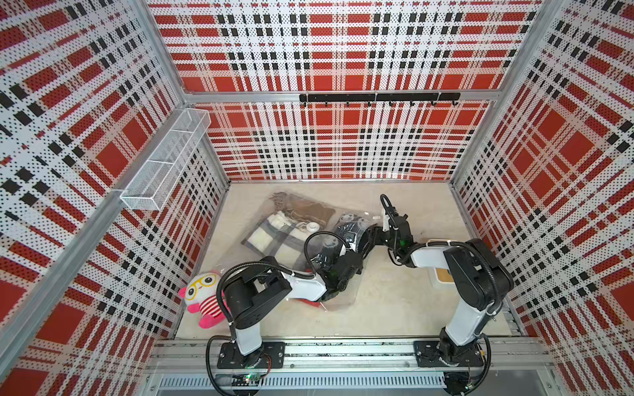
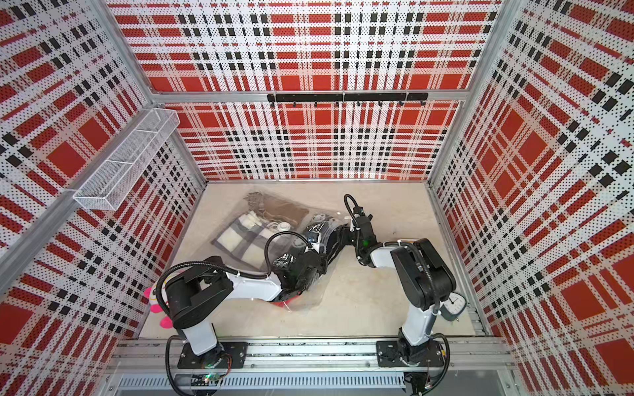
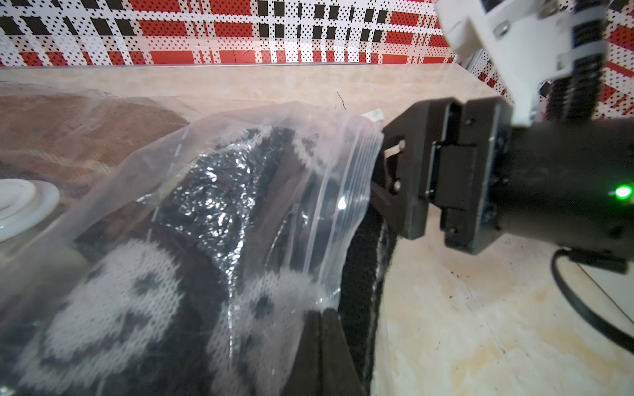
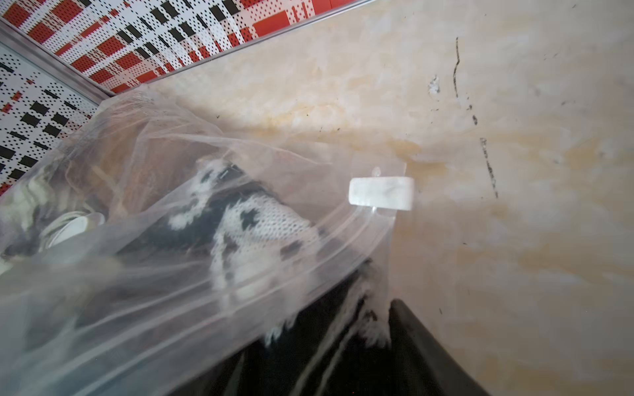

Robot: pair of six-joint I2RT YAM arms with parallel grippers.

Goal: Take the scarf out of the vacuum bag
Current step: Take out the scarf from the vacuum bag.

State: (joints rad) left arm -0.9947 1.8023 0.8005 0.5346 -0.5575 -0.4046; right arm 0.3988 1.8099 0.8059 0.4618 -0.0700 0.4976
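The clear vacuum bag [image 1: 344, 295] lies mid-floor with its white valve [image 1: 313, 225] facing up. Inside it are a brown and a grey-checked cloth. The black scarf [image 1: 350, 228] with white panda faces sits at the bag's zip mouth [image 3: 350, 178]. A black stretch [image 3: 360, 291] of it trails out onto the floor. My left gripper [image 3: 322, 319] is shut on the bag's plastic beside the mouth. My right gripper [image 4: 322, 325] is at the mouth, jaws apart, with the scarf's fringed end [image 4: 308, 343] between them. Only one of its fingers [image 4: 422, 343] shows. In both top views the grippers nearly meet [image 1: 372, 236] [image 2: 322, 255].
A pink-and-white plush toy [image 1: 202, 295] sits at the front left by the wall. A white tray [image 1: 442, 276] lies under the right arm, a small clock [image 2: 454, 303] beside it. A mesh basket [image 1: 164, 161] and a hook rail [image 1: 377, 97] hang on the walls. A white slider [image 4: 380, 192] clips the zip edge.
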